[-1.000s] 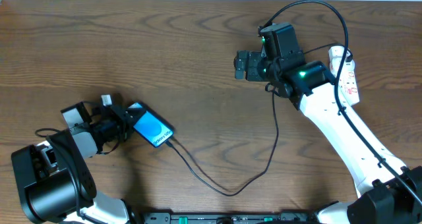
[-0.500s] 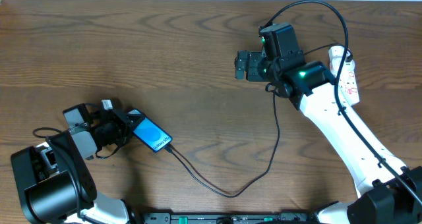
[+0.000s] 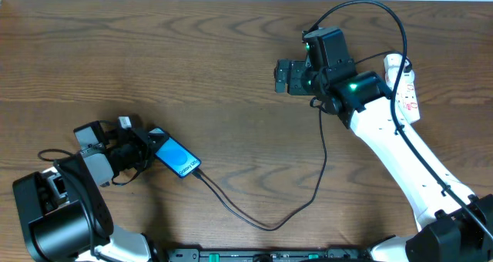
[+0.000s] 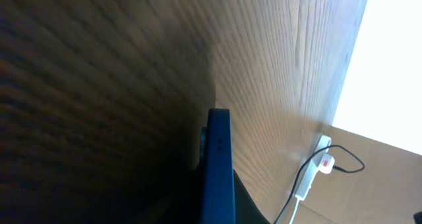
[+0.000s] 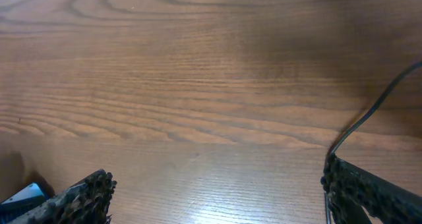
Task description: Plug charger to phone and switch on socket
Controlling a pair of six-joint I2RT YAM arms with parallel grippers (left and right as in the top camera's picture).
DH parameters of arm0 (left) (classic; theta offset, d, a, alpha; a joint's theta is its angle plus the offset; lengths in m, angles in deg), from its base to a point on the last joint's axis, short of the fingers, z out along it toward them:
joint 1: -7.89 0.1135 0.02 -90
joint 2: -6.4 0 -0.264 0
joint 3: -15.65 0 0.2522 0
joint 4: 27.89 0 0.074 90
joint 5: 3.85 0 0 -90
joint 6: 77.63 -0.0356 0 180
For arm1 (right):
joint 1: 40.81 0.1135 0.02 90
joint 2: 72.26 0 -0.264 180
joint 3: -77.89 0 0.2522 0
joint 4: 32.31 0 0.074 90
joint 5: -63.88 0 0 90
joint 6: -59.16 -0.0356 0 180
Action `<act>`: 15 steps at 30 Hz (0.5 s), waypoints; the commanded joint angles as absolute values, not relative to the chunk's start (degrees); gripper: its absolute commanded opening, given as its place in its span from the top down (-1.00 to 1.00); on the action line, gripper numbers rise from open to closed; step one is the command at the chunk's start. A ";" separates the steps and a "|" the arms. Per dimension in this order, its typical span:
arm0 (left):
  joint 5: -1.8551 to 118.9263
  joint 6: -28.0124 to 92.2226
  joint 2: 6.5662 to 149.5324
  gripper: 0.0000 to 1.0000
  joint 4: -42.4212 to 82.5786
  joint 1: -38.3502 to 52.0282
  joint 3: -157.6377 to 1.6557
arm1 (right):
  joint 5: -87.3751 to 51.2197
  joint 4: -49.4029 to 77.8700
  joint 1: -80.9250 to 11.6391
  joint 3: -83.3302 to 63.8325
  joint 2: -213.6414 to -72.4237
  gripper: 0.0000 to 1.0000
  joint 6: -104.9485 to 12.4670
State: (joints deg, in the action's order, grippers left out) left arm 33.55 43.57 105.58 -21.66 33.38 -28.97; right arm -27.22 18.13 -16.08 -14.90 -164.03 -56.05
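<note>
Overhead view, read from my base outward. One charger (image 3: pixel 266 226), a thin black cable, lies nearest, looping across the wooden table (image 3: pixel 154 46). Its small tip meets the lower end of the one phone (image 3: pixel 176 156); its other stretch climbs toward my right arm, where I lose track of it.

My left pincer (image 3: pixel 146 145) is pressed together on the phone's upper end, pinching it at a slant with the blue screen facing up. The left wrist view shows the same phone (image 4: pixel 217 165) edge-on, as a narrow blue strip running away from the camera.

Farther out, my right pincer (image 3: pixel 281 75) hangs over bare wood, well apart from the phone. It is spread to its widest and grips nothing. In the right wrist view its two dark fingers (image 5: pixel 79 197) stand at opposite lower corners.

One socket (image 3: pixel 408 89), a narrow white strip with red marks, lies farthest right, just beside my right forearm. It appears again, small, in the left wrist view (image 4: pixel 315 171).
</note>
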 commanded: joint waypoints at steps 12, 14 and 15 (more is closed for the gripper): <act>45.75 42.80 106.50 0.85 -20.61 33.43 -28.66 | -27.92 18.33 -15.57 -15.36 -163.70 -0.99 -56.51; 45.77 42.80 106.50 0.85 -20.61 33.43 -28.66 | -27.92 18.33 -15.57 -15.36 -163.70 -0.98 -56.51; 45.77 42.80 106.50 0.84 -20.59 33.43 -28.66 | -27.92 18.33 -15.57 -15.36 -163.70 -0.98 -56.51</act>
